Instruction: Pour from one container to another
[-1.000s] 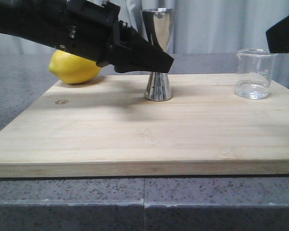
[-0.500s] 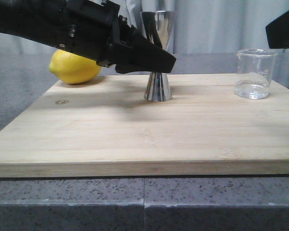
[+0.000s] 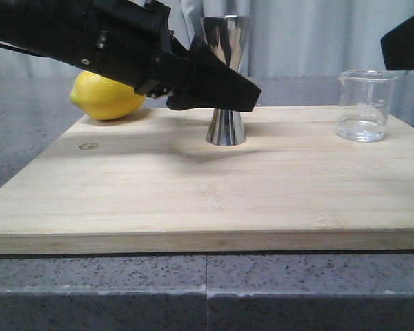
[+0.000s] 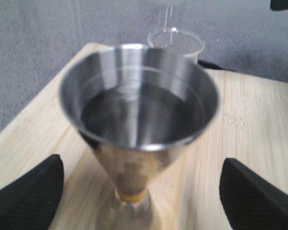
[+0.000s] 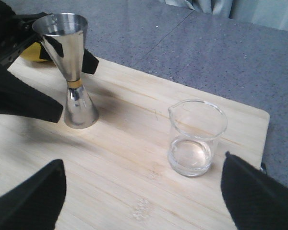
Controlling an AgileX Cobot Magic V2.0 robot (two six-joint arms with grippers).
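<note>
Left of the jigger [image 3: 225, 83], which stands upright at the back of the cutting board [image 3: 193, 200], a lemon [image 3: 105, 96] rests, and the left tool [image 3: 224, 86] straddles the jigger's waist with fingers spread, not touching. The polished steel looks slippery and top-heavy, so the gold-banded neck seems the safest hold. Right of the jigger stands the beaker [image 3: 364, 105], thin, fragile glass best gripped mid-wall; the right tool [image 5: 144, 191] hovers near, spread wide.

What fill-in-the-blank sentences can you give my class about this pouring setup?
1. The jigger stands upright on the wooden ____.
2. Behind the left gripper lies a yellow ____.
3. The glass beaker holds a little clear liquid and stands ____ on the board.
4. The left jaws are ____, either side of the jigger.

Answers: board; lemon; upright; open
</note>
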